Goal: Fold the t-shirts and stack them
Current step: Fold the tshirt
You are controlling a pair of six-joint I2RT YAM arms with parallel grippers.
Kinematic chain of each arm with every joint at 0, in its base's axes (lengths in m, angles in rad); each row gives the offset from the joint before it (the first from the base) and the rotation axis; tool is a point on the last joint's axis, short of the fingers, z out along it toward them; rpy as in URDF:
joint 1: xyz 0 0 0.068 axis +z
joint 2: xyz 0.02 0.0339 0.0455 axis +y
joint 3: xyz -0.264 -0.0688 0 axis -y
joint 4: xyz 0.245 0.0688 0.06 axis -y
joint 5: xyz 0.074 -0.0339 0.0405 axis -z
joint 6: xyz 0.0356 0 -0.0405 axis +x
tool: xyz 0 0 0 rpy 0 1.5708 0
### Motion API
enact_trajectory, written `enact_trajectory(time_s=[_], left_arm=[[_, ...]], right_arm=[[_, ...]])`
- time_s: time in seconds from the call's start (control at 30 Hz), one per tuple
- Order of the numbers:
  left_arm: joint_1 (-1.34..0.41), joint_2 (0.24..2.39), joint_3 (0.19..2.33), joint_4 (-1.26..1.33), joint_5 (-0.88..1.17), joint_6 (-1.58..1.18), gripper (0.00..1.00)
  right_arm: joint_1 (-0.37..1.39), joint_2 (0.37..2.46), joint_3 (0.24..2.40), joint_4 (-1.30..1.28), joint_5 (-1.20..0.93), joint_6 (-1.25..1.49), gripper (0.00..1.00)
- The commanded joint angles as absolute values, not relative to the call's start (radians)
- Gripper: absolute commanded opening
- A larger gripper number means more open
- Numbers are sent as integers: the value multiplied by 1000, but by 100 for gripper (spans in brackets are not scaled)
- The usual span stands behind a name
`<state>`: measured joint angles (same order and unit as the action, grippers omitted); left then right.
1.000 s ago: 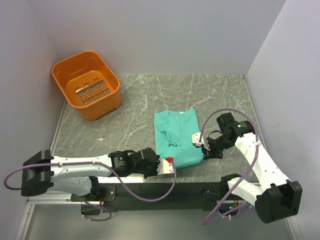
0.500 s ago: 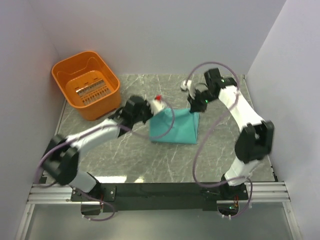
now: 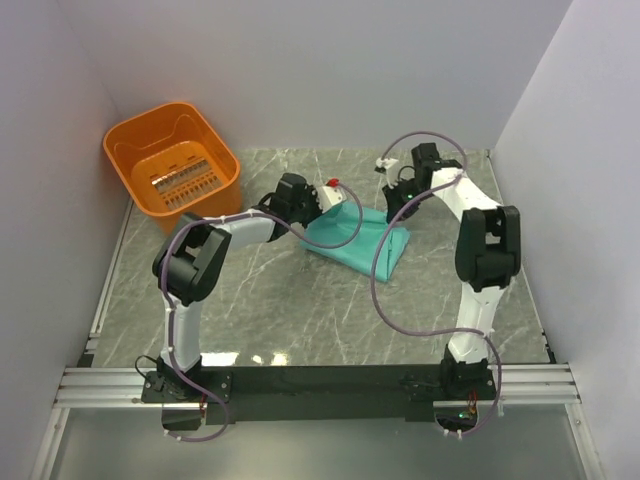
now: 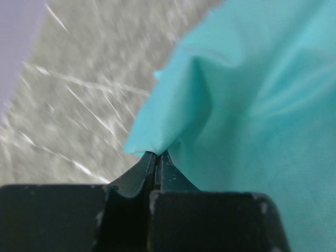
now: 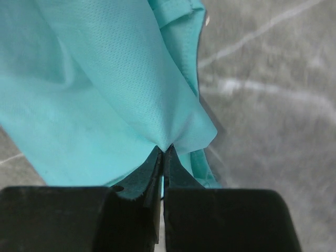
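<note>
One teal-green t-shirt [image 3: 362, 243] lies folded in a bunched strip at the back middle of the grey marble table [image 3: 300, 310]. My left gripper [image 3: 322, 207] is shut on the cloth's left corner. In the left wrist view the t-shirt [image 4: 252, 94] rises pinched from the tips of the left gripper [image 4: 157, 153]. At the shirt's far right corner my right gripper [image 3: 398, 205] is also shut on it. The right wrist view shows the t-shirt [image 5: 105, 79] drawn to a point in the right gripper [image 5: 164, 149], with a hem hanging beside it.
An orange plastic basket [image 3: 200, 215] stands at the back left corner. Purple-grey walls close the table at the back and both sides. Both arms stretch far out over the table, cables looping above the shirt.
Both grippers have carried the shirt's near edge from the table's front to the back, folding it over. The cloth now lies narrower and farther back.
</note>
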<state>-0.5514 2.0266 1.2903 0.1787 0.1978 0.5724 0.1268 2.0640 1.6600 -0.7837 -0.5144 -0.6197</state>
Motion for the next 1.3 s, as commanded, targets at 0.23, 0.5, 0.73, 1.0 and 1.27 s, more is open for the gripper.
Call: enact_trajectory(time_s=[0.23,0.5,0.73,1.0,1.27], left_arm=[[-557,1884,1238,364,290,607,0],[-594,1551,1023,259,287,612,0],[-606,1361,1095,97,236,561,0],[-658,1258,1109,-60,274,574,1],[-805,1071,795,-83,328,505,0]], right_arm=[[83,1775,1480,-776,-715,-650,0],[83,1536,1394,-968,-810,-759,0],[81,1575,1709,-1072,-773,-683,0],[83,1539,1797,-1295,-862,-825,0],[90,1125,1122,-1249,-707,-979,0]])
